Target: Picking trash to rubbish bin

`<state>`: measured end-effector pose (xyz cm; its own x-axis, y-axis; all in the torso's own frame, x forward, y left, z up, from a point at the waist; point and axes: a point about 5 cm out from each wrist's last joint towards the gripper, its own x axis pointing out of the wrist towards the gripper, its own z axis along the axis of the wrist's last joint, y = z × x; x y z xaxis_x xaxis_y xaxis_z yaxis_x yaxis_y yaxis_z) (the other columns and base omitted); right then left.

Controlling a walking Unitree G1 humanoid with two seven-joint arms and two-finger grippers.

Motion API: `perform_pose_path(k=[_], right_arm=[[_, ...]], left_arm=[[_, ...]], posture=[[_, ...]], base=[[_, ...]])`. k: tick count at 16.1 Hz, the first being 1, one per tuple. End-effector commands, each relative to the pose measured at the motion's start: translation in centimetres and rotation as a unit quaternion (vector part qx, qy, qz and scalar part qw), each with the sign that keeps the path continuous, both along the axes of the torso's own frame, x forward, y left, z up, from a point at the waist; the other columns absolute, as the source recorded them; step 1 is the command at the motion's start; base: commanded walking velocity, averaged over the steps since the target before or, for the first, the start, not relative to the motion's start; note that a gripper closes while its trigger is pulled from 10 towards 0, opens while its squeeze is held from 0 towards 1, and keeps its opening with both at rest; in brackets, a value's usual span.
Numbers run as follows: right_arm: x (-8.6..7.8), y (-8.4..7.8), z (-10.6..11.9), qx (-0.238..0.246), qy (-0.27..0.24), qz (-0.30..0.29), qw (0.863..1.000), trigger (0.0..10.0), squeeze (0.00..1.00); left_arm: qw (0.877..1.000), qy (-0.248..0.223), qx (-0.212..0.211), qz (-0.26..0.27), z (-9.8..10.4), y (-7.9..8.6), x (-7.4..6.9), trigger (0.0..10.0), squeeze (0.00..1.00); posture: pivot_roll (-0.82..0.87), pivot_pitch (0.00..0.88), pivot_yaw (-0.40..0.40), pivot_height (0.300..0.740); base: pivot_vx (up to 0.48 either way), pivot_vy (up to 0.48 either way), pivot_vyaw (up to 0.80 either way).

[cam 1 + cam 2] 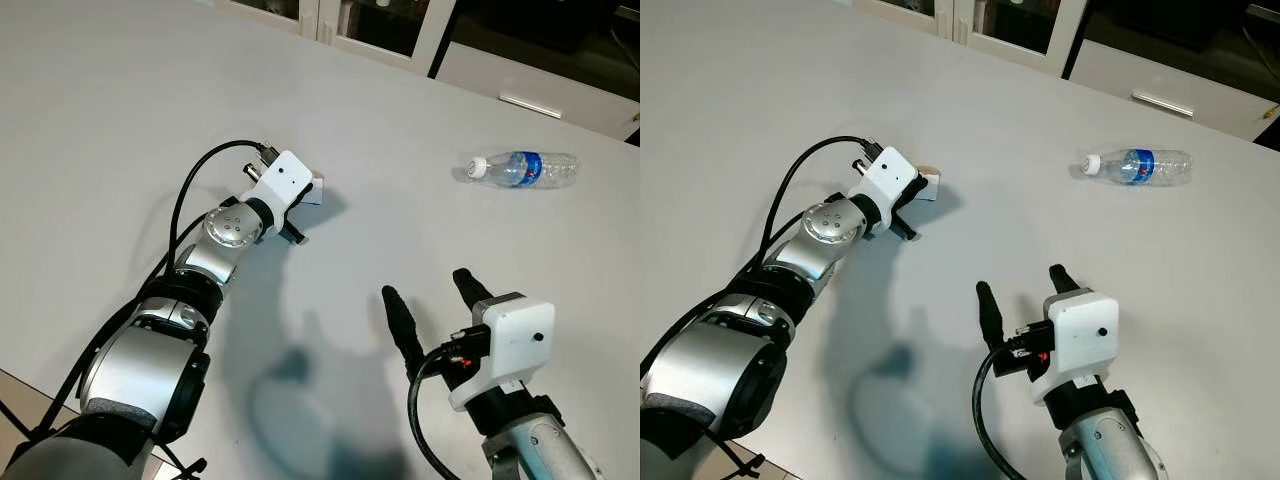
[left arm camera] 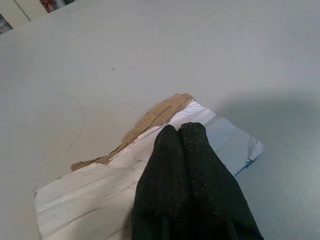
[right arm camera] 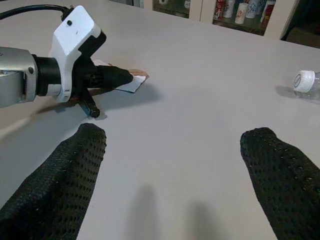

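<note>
While left pincer point(image 2: 182, 131) pinches one paper scrap point(image 2: 100, 190) | right pincer point(image 1: 437, 295) wide | one bottle point(image 1: 522, 168)

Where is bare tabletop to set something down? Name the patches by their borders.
The widest bare patch of the white table lies left of the left end effector, which is shut on torn cardboard. Another lies between that cardboard and the plastic bottle. The open right end effector crowds the near edge.

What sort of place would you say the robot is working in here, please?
Probably an indoor room in a home or office: a broad white table carries a torn paper scrap and a plastic water bottle, with glass-fronted cabinets behind.
</note>
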<state>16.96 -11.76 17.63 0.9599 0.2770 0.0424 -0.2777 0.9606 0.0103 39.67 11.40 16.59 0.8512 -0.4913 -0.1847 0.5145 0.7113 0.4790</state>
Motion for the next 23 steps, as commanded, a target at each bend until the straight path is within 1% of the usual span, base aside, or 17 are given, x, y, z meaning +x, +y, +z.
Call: perform_pose_path(k=[1, 3, 5, 6, 7, 9, 12, 13, 14, 15, 16, 19, 21, 23], right_arm=[[-0.1, -0.3, -0.2, 0.001, 0.007, -0.002, 1.000, 10.0, 0.00], [0.1, -0.4, -0.2, 0.000, 0.006, -0.001, 1.000, 10.0, 0.00], [0.3, -0.5, -0.3, -0.002, 0.005, 0.001, 1.000, 10.0, 0.00], [0.5, -0.5, -0.4, -0.005, 0.003, 0.005, 1.000, 10.0, 0.00], [0.6, -0.6, -0.4, -0.005, 0.003, 0.005, 1.000, 10.0, 0.00], [1.0, -0.7, -0.5, -0.008, 0.000, 0.010, 1.000, 10.0, 0.00], [1.8, -0.6, -0.6, -0.008, -0.006, 0.026, 1.000, 10.0, 0.00], [1.9, -0.6, -0.6, -0.009, -0.007, 0.027, 1.000, 10.0, 0.00], [2.1, -0.6, -0.6, -0.009, -0.009, 0.030, 0.999, 10.0, 0.00], [2.4, -0.6, -0.7, -0.009, -0.012, 0.034, 0.999, 10.0, 0.00], [2.5, -0.5, -0.7, -0.009, -0.013, 0.036, 0.999, 10.0, 0.00], [3.1, -0.4, -0.9, -0.011, -0.018, 0.044, 0.999, 10.0, 0.00], [3.3, -0.4, -0.9, -0.012, -0.021, 0.046, 0.999, 10.0, 0.00], [3.5, -0.4, -1.0, -0.013, -0.022, 0.048, 0.999, 10.0, 0.00]], left_arm=[[0.990, 0.125, 0.054, 0.032, -6.2, 2.8, -2.1, 0.0, 0.00], [0.990, 0.126, 0.054, 0.038, -6.5, 3.8, -2.4, 0.0, 0.00], [0.989, 0.129, 0.053, 0.049, -6.9, 5.1, -2.8, 0.0, 0.00], [0.989, 0.121, 0.061, 0.054, -7.2, 6.6, -3.4, 0.0, 0.00], [0.990, 0.118, 0.060, 0.055, -7.2, 6.8, -3.4, 0.0, 0.00], [0.994, 0.085, 0.040, 0.053, -6.6, 7.4, -3.8, 0.0, 0.00], [0.997, 0.027, -0.007, 0.067, -5.0, 7.9, -4.4, 0.0, 0.00], [0.997, 0.021, -0.010, 0.068, -4.8, 8.0, -4.5, 0.0, 0.00], [0.997, 0.010, -0.021, 0.070, -4.3, 8.0, -4.8, 0.0, 0.00], [0.996, -0.011, -0.040, 0.076, -3.4, 8.0, -5.4, 0.0, 0.00], [0.996, -0.017, -0.049, 0.077, -3.1, 7.9, -5.8, 0.0, 0.00], [0.994, -0.042, -0.083, 0.064, -1.7, 6.8, -7.8, 0.0, 0.00], [0.992, -0.050, -0.102, 0.052, -1.0, 5.9, -9.0, 0.0, 0.00], [0.989, -0.063, -0.126, 0.050, -0.2, 5.2, -10.0, 0.0, 0.00]], posture=[[0.02, 0.297, -0.059, 0.740], [0.04, 0.293, -0.058, 0.740], [0.06, 0.291, -0.062, 0.740], [0.08, 0.288, -0.064, 0.740], [0.08, 0.288, -0.064, 0.740], [0.12, 0.282, -0.071, 0.740], [0.17, 0.270, -0.082, 0.740], [0.18, 0.269, -0.083, 0.740], [0.20, 0.265, -0.084, 0.740], [0.21, 0.262, -0.084, 0.740], [0.21, 0.262, -0.084, 0.740], [0.25, 0.256, -0.085, 0.740], [0.26, 0.256, -0.088, 0.740], [0.26, 0.256, -0.089, 0.740]], base=[[0.000, 0.000, 0.00], [0.000, 0.000, 0.00], [0.000, 0.000, 0.00], [0.000, 0.000, 0.00], [0.000, 0.000, 0.00], [0.000, 0.000, 0.00], [0.000, 0.000, 0.00], [0.000, 0.000, 0.00], [0.000, 0.000, 0.00], [0.000, 0.000, 0.00], [0.000, 0.000, 0.00], [0.000, 0.000, 0.00], [0.000, 0.000, 0.00], [0.000, 0.000, 0.00]])
